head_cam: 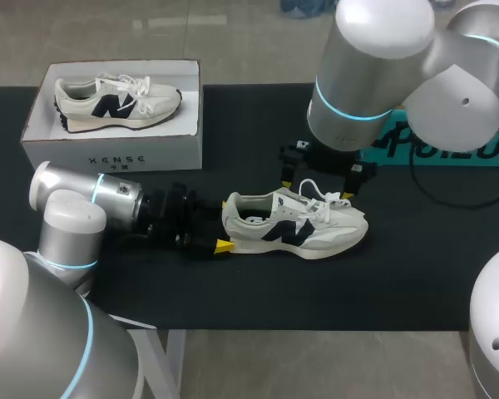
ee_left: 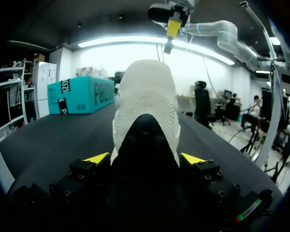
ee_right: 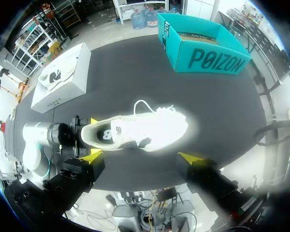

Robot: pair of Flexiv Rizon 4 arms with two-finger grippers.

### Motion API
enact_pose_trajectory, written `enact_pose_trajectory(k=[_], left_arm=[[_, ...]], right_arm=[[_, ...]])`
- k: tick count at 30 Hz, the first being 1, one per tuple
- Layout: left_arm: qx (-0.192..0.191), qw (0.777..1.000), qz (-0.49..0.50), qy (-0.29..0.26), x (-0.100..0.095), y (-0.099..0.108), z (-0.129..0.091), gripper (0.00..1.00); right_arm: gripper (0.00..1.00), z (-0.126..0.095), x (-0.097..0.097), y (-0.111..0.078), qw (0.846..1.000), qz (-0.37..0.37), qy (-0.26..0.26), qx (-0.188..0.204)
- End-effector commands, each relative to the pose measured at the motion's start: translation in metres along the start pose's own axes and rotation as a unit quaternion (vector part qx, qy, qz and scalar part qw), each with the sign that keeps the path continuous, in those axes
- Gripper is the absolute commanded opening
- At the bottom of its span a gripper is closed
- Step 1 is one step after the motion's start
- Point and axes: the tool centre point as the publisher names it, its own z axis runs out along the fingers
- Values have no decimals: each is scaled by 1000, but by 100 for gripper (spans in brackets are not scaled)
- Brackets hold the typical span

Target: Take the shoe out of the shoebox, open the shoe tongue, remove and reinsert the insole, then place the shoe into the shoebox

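The shoe [head_cam: 295, 223] is clamped at its heel by the left gripper [ee_left: 145, 158]. The right gripper [ee_right: 140, 156] is held wide apart above it, touching nothing.

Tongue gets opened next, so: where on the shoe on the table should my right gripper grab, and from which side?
Pinch the tongue at its top edge, coming straight down from above: the shoe stands upright on its sole, opening up, under the open right gripper, and the left gripper clamps the heel.

Cream shoe [head_cam: 295, 223] stands upright, laces loose — open white shoebox [head_cam: 108, 154] well apart.
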Motion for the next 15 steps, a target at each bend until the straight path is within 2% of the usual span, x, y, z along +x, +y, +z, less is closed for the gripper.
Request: enact_pose_trajectory(k=[1, 5, 10, 15], left_arm=[[0, 1000, 0, -1, 1, 3, 3, 0], [0, 1000, 0, -1, 1, 3, 3, 0], [0, 1000, 0, -1, 1, 3, 3, 0], [0, 1000, 0, -1, 1, 3, 3, 0]], right_arm=[[100, 29, 41, -4, 998, 11, -59, -8], [100, 53, 57, -8, 996, 19, -87, -2], [100, 80, 64, -8, 994, 29, -106, 27], [100, 92, 69, -11, 991, 9, -127, 30]])
